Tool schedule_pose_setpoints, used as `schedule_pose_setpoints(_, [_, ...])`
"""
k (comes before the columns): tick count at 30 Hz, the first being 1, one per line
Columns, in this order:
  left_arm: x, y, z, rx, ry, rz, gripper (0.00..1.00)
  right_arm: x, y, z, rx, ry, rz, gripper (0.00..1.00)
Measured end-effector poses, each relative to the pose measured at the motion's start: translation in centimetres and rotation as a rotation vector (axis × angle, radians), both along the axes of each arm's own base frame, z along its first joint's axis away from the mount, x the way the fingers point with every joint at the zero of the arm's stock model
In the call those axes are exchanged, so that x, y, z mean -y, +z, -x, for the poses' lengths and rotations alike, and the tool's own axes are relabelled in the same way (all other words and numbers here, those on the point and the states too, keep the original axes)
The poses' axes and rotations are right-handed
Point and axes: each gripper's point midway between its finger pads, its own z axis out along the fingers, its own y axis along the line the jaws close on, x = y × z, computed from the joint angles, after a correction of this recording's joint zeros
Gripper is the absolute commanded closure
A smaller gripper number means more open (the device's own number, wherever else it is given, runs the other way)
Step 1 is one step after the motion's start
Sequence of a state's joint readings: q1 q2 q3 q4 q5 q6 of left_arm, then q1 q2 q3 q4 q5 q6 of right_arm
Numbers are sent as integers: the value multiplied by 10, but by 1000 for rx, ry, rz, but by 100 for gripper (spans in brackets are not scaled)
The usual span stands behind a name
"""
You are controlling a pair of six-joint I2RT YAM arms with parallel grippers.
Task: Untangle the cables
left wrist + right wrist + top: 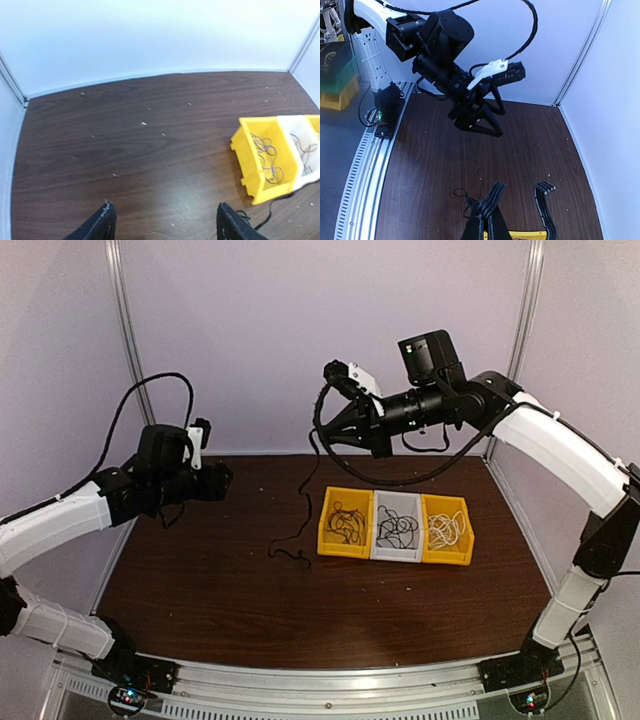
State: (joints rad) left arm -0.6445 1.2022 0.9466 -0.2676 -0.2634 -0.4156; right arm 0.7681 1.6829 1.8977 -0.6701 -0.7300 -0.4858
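My right arm stretched level, high over the table (pixel 200 580), its claw (pixel 325 428) closed, a black cable (pixel 303 502) dangling beneath it. My left claw (pixel 165 206) hovered spread.

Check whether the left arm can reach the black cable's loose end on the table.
Probably yes: the left gripper hovers open just left of the loose end, with only bare table between them; the bins stand beyond it.

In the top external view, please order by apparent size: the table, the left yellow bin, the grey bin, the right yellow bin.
Largest: table.
Then left yellow bin, grey bin, right yellow bin: alike, not ranked.
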Motion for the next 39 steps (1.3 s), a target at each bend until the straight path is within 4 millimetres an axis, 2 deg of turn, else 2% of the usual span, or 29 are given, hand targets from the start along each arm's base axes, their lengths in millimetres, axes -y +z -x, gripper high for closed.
schedule_pose_setpoints(2, [-23,13,-20,33,54,-40,30,1,-4,-2,-6,-11,14,100])
schedule_pose_setpoints(5, [-50,15,-45,46,119,-100,31,3,-5,-5,-2,-32,26,100])
schedule_pose_setpoints(8, [-70,0,-66,18,168,-144,32,4,-4,-8,7,-53,30,100])
schedule_pose_setpoints(11, [-81,-19,-75,-18,181,-155,32,6,-2,-11,13,-66,31,100])
schedule_pose_setpoints(16, [-97,-34,-71,-26,202,-158,31,8,1,-16,16,-80,31,100])
schedule_pose_setpoints(20, [-101,-38,-65,-23,202,-166,31,4,7,-20,21,-78,22,100])
schedule_pose_setpoints(30, [-105,-26,-66,16,218,-165,31,6,17,-25,24,-77,7,100])
schedule_pose_setpoints(39, [-112,-9,-61,61,248,-170,31,20,31,-46,49,-158,-29,100])
